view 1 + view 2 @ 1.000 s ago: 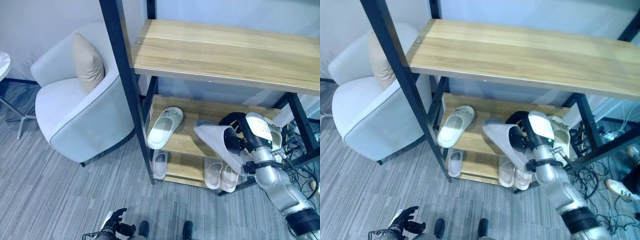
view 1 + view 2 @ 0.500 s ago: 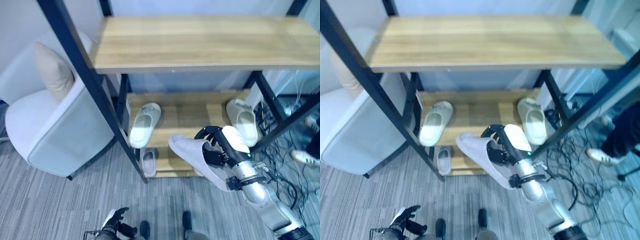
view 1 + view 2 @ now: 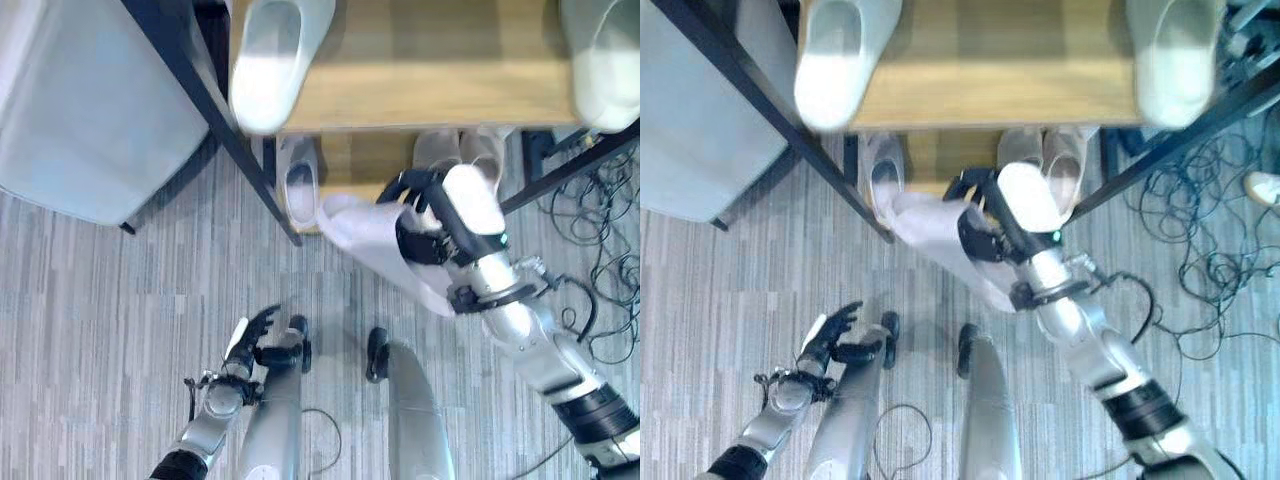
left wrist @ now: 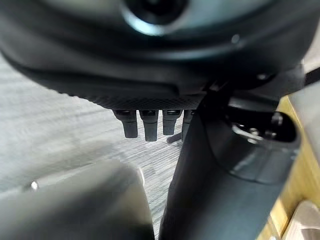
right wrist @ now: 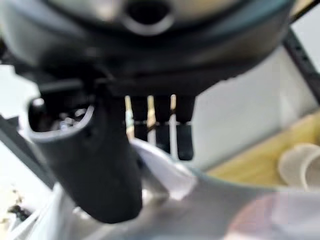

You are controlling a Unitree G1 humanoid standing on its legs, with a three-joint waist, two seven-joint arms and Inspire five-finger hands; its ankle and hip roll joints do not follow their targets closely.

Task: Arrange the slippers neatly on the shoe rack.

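Item: grey slipper (image 3: 375, 240), held. My right hand (image 3: 440, 225) has its fingers curled round the slipper's upper edge and holds it in the air in front of the rack (image 3: 420, 95), low down, level with the bottom shelf; it touches no shelf.

Change: a second ago the head looked across at the rack from further back, top shelf and all; now it looks almost straight down, so the whole scene has shifted in view. The hand with the slipper has come down from middle-shelf height toward the floor-level shelf. I judge that I am lining up a placement on the bottom shelf, or repositioning, and that the slipper is not yet set down.

Left hand (image 3: 255, 335): low by my side, fingers spread and relaxed, holding nothing.

Count, slippers in view:
- middle shelf: two pale ones, the left slipper (image 3: 275, 55) hanging over the front edge, the right slipper (image 3: 605, 60) at the far end
- bottom shelf: three, a single (image 3: 298, 185) at the left and a pair (image 3: 462, 150) side by side behind my right hand
- in hand: one

Six in all. Also one armchair (image 3: 90, 110) left of the rack.
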